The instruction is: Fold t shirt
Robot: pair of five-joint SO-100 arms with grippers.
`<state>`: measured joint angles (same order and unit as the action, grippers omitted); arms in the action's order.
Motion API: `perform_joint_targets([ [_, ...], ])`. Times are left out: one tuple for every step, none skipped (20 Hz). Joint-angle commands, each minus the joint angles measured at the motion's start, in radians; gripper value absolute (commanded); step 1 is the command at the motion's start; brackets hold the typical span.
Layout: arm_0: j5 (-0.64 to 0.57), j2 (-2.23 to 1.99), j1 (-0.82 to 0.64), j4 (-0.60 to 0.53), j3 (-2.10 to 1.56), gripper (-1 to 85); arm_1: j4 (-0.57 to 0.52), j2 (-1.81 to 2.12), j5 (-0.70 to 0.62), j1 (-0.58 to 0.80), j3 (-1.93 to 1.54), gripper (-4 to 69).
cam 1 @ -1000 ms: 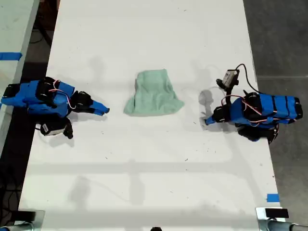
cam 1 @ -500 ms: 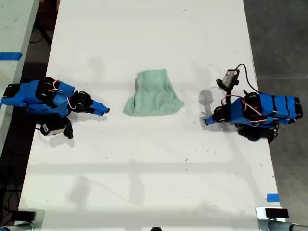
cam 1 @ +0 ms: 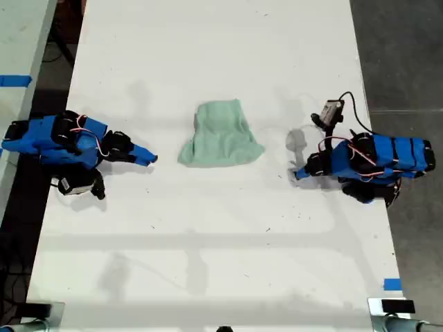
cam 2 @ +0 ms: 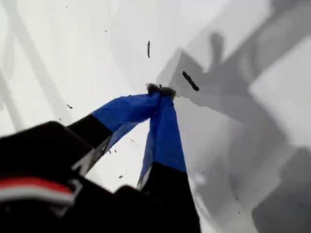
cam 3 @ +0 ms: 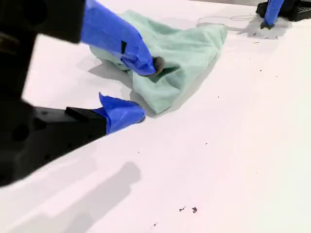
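shirt: the t shirt (cam 1: 221,135) is sitting around the middle of the table (cam 1: 208,263), between the two arms and touching neither. It's a rumpled mint-green lump, narrower at the far end and flaring out toward the near end in the exterior view

first arm: my first end effector (cam 1: 297,173) is on the exterior view's right, tip angled down at the bare table, near the shirt but clear of it. In its wrist view the two blue fingers meet at the tips (cam 2: 160,90) with nothing between them, so it's closed and empty

second arm: my second end effector (cam 1: 149,158) is on the exterior view's left, lying low and pointed at the shirt. Its wrist view shows the jaws spread apart (cam 3: 148,92) with only table between them, and the shirt (cam 3: 184,53) just ahead. Open, holding nothing

progress: honestly hard to call. The cloth looks bunched or doubled over on itself, not laid flat, and no sleeves or collar can be made out. It could be a rough fold already done, but it isn't a tidy one

what's left: if this counts as folded, just parking the arms. If not, I'd guess somebody has to grab an edge, flatten it and fold it properly

vs a second ago: pretty much nothing. The shirt has the same shape and spot, both arms are in the same pose, and any movement is too small to see
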<state>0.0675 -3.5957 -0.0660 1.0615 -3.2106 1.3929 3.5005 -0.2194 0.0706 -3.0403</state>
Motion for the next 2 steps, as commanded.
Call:
perform_joint_targets([
  [-0.006,-0.006,-0.023,0.003,-0.002,11.5,0.003,0.011,-0.020,-0.009,-0.035,-1.9],
  [-0.006,-0.006,-0.023,0.003,-0.002,11.5,0.003,0.011,-0.020,-0.009,-0.035,-1.9],
])
